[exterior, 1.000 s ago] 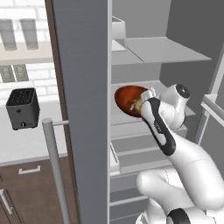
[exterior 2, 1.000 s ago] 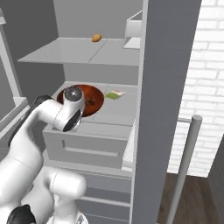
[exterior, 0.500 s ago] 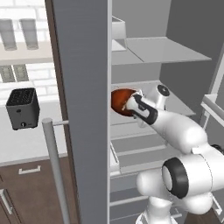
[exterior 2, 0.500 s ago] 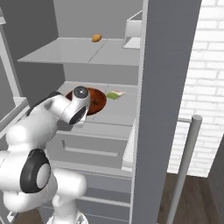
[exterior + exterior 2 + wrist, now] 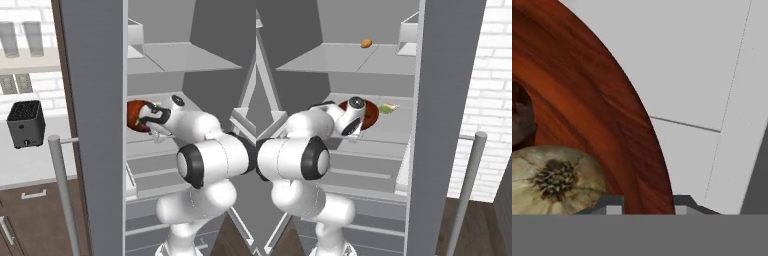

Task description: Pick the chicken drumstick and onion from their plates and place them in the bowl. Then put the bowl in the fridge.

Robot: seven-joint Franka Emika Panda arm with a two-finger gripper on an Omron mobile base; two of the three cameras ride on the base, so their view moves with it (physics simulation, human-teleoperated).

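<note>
Left base view: fridge (image 5: 100, 100) door is open, its grey edge running down the middle of the frame with the bar handle (image 5: 62, 195) low on the left. Arm reaches into the fridge at the middle shelf (image 5: 150, 145). Gripper (image 5: 146, 120) sits at the near rim of the wooden bowl (image 5: 135, 115), which is on or just over that shelf, left side; can't tell if it's resting. Fingers mostly hidden by the hand. Left of the fridge: counter (image 5: 30, 165) with a black toaster (image 5: 26, 123) on it, dark wood cabinets (image 5: 35, 220) below.

Right base view: same shelf, bowl (image 5: 370, 114) half hidden behind the wrist. Gripper (image 5: 351, 137) region is blocked by the arm's own links. A small green-and-white packet (image 5: 388, 108) lies on the shelf just right of the bowl, apart from it. On the upper shelf (image 5: 346, 60), far back, a small orange-brown item (image 5: 366, 43), and a pale box (image 5: 408, 35) to the right. White brick wall (image 5: 481, 100) right of the fridge.

Hand view: two finger tips (image 5: 615, 206) straddle the bowl's rim (image 5: 632, 150), one inside, one outside, set close against the wall — reads as clamped on the rim. Inside the bowl: onion (image 5: 554, 182) with its dark top facing the camera, just beside the inner finger; chicken drumstick (image 5: 521, 117) at the left edge, touching or nearly touching the onion. Pale shelf surface (image 5: 702, 75) past the rim.
</note>
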